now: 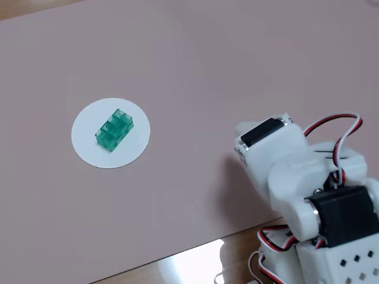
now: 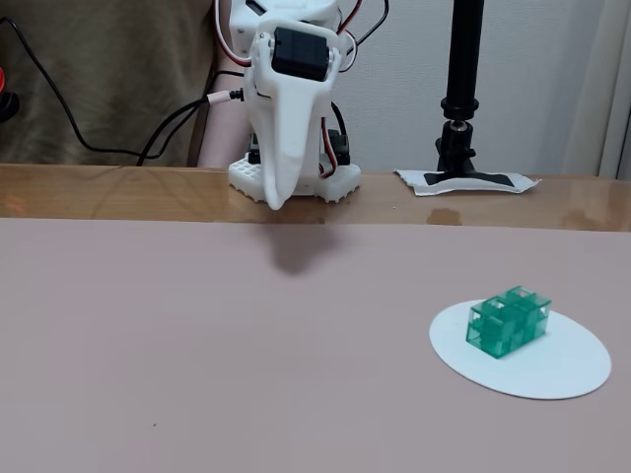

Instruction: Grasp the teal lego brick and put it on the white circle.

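The teal lego brick (image 1: 114, 130) lies on the white circle (image 1: 89, 145), near its middle, with its studs up. In the other fixed view the brick (image 2: 508, 321) sits on the left half of the white circle (image 2: 552, 370). My gripper (image 2: 276, 202) hangs tip down near the arm's base, well away from the brick and above the mat's far edge. Its jaws are together and hold nothing. In the first fixed view the gripper (image 1: 241, 147) is at the right, far from the circle.
A pink mat (image 1: 207, 71) covers most of the wooden table (image 2: 118, 192). A black camera stand (image 2: 463, 99) on a white foot stands behind the mat. Cables (image 2: 168, 128) run to the arm's base, in front of a brown cloth.
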Controlling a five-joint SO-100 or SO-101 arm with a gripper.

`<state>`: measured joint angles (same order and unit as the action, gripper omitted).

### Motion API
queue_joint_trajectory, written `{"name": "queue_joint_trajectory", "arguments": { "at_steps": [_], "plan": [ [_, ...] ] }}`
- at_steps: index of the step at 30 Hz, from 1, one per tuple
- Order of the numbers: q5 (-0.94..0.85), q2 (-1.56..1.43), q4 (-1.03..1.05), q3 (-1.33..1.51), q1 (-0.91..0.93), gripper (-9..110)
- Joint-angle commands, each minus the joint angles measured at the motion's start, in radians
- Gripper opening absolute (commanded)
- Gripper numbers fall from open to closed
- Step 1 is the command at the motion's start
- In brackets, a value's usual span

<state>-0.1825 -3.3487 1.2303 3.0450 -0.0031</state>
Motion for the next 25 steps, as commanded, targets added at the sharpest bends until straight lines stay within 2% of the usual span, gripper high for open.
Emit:
{"name": "queue_joint_trajectory", "arguments": {
  "at_steps": [1,25],
  "plan": [
    [-0.017,-0.006,-0.012,-0.005,-0.009,3],
    [-0.011,-0.006,-0.009,-0.005,-0.017,0]
  ]
}}
